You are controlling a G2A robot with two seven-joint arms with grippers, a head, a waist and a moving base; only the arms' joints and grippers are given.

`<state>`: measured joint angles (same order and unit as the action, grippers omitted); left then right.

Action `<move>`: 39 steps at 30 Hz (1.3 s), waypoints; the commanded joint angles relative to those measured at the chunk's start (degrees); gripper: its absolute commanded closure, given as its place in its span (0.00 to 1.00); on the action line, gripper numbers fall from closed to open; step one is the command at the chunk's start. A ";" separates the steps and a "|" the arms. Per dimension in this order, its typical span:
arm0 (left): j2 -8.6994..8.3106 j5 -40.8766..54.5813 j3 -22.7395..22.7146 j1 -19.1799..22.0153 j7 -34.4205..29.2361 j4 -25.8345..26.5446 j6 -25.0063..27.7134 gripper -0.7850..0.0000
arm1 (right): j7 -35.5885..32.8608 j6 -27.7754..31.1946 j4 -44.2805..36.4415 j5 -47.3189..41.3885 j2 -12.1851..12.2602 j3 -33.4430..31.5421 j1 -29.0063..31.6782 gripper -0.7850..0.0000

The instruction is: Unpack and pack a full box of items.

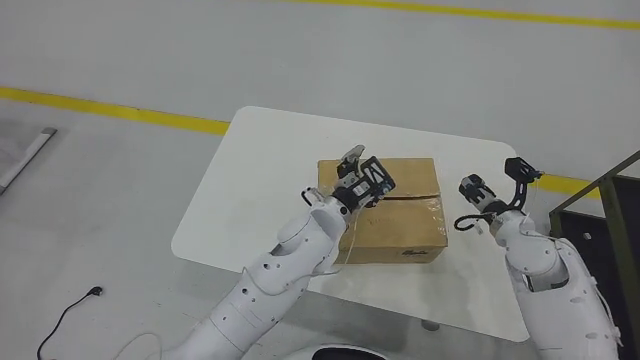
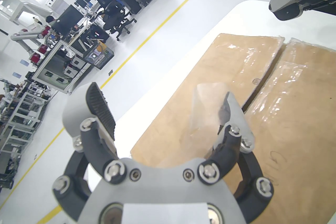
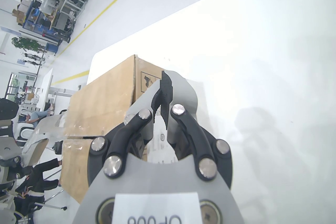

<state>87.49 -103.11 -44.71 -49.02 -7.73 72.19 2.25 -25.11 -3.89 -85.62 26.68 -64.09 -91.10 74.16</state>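
**Sealed Box: Handling and Grip Points**

Top view: the box [image 1: 385, 210] sits mid-tabletop [image 1: 260, 190], flaps closed. My left tool [image 1: 362, 165] hovers over its lid and my right tool [image 1: 470, 188] is just beside its end.

Left wrist view: the left tool is released. Clear tape [image 2: 207, 104] apparently clings to one finger [image 2: 233, 114]. I judge the cardboard stiff, likely heavy and slick where taped, so I would grip at the flap seam [image 2: 265, 80].

Right wrist view: the right tool is clenched, empty.

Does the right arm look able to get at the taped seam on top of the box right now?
Probably yes: the right gripper sits beside the box, nothing between them; the left gripper hovers only over the far end of the seam.
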 commanded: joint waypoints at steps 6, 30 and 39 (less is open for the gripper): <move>1.86 0.15 2.92 1.97 -0.53 -3.18 -1.26 0.00 | -0.81 0.84 -1.04 -1.31 0.26 -2.16 2.35 1.00; 5.52 -1.46 6.14 3.13 -3.02 -1.22 -1.14 0.00 | -5.15 3.09 -4.53 -4.01 1.27 -7.93 4.84 0.90; 3.91 -4.86 -0.99 0.46 -6.24 3.88 -1.46 0.00 | -20.37 4.43 -5.73 -19.75 1.80 -11.36 4.68 0.56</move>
<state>91.78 -107.41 -44.37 -47.83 -13.31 75.02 0.56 -42.79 0.39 -91.43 9.77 -62.38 -102.12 79.11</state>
